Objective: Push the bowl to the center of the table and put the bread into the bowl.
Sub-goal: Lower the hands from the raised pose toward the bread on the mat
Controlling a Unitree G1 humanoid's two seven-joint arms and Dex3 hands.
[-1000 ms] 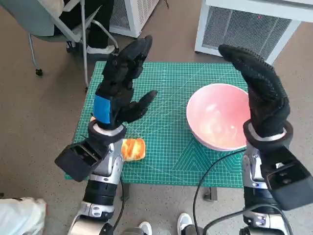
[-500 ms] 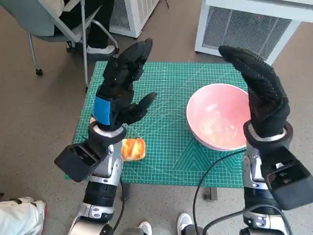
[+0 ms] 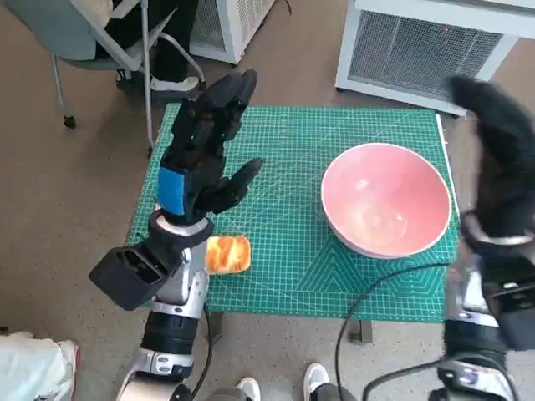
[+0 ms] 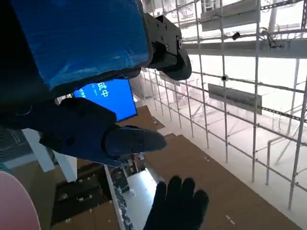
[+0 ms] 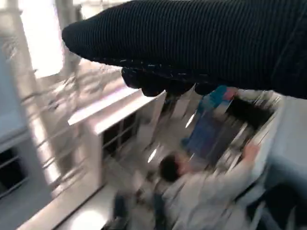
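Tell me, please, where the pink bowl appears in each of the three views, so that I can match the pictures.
Head view: the pink bowl stands on the right part of the green mat.
Left wrist view: only a pink sliver of it shows at the lower left edge.
Right wrist view: not in it.
Shared landmark: the gloved right hand, also seen in the left wrist view.

Small table (image 3: 292, 284) covered by a green cutting mat (image 3: 284, 167) with a pale printed grid. Pink bowl (image 3: 386, 210) resting on the mat toward its right side. Bread (image 3: 227, 254) lying near the front-left edge, well apart from the bowl.
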